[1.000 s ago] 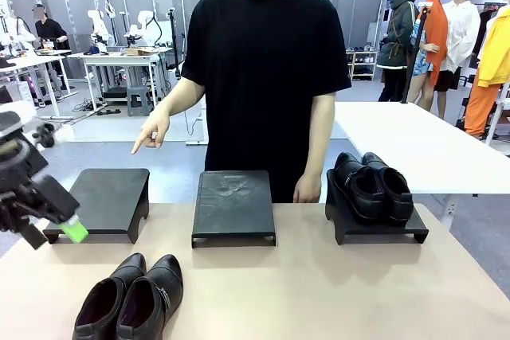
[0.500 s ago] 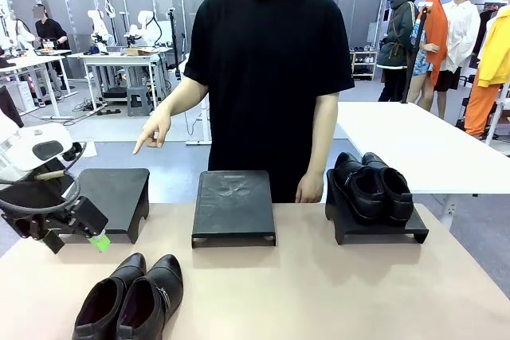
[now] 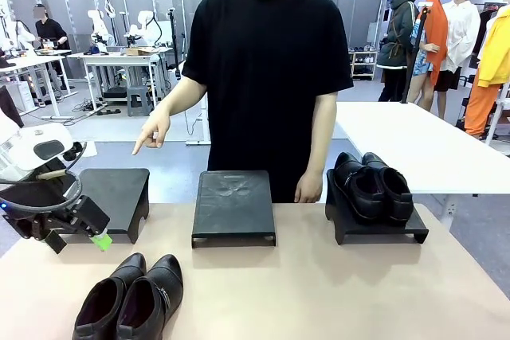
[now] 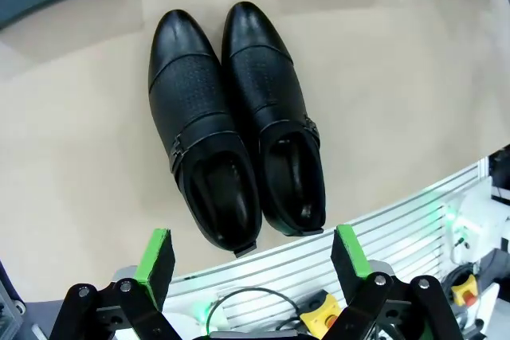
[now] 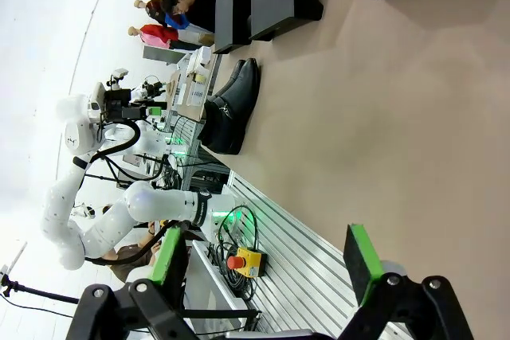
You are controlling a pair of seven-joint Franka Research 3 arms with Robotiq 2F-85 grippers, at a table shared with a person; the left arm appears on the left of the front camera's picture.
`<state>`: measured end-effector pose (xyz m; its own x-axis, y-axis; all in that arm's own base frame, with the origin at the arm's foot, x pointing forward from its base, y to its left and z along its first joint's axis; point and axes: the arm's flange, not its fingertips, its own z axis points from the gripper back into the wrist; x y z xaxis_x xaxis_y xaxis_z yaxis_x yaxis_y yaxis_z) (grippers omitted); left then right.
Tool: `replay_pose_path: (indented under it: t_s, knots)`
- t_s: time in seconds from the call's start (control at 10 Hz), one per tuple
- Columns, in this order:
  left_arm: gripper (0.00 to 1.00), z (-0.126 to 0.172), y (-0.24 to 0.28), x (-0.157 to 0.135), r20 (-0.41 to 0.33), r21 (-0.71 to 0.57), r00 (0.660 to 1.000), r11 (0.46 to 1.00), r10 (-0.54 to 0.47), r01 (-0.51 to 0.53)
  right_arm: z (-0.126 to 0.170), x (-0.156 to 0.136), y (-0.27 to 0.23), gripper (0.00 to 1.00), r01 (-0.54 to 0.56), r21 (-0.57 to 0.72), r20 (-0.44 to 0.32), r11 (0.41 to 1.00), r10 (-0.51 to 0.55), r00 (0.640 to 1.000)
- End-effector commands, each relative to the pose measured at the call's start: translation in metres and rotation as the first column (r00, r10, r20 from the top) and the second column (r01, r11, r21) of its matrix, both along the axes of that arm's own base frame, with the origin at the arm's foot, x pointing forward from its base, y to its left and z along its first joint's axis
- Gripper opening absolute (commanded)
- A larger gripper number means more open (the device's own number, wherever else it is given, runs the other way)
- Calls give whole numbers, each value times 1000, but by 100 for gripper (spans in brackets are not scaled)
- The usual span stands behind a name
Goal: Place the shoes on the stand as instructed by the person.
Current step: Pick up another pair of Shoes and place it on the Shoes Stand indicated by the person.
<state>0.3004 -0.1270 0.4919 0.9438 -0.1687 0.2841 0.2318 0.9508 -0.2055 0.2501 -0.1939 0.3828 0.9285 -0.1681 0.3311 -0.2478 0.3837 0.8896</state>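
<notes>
One pair of black shoes (image 3: pixel 131 298) lies side by side near the table's front left, toes pointing away from me; the left wrist view shows this pair of shoes (image 4: pixel 235 125) from above. My left gripper (image 3: pixel 78 239) hangs open above and to the left of that pair, in front of the left stand (image 3: pixel 111 197); its green fingertips (image 4: pixel 157 254) stand wide apart with nothing between them. The second pair of shoes (image 3: pixel 373 187) rests on the right stand (image 3: pixel 402 234). The person's hand (image 3: pixel 151 133) points down toward the left stand. My right gripper (image 5: pixel 267 254) is open over the table edge.
A bare black middle stand (image 3: pixel 233 205) sits between the other two. The person (image 3: pixel 267 77) stands at the far edge, the other hand (image 3: pixel 307 189) resting beside the right stand. A white table (image 3: pixel 414 141) lies behind on the right.
My left arm came in from the left edge and dropped toward the table near the loose pair, then settled. The person's pointing hand barely moved.
</notes>
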Motion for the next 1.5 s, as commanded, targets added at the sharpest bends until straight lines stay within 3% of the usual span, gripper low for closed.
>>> replay_pose_path:
  t_s: [0.0,0.4,0.7,1.4]
  knots:
    - [100,0,0,0,0,0,1000,1000,0,0,0,-2,-1,100,-12,-2,12,1000,12,1000]
    - [100,-40,-34,8,-135,51,988,996,79,-72,0,-2,-1,100,-12,-2,12,1000,12,1000]
    - [100,-69,-41,9,-214,67,959,982,188,-178,0,-2,-1,100,-12,-2,12,1000,12,1000]
    - [100,-128,-58,27,-219,129,942,964,255,-232,0,-2,-1,100,-12,-2,12,1000,12,1000]
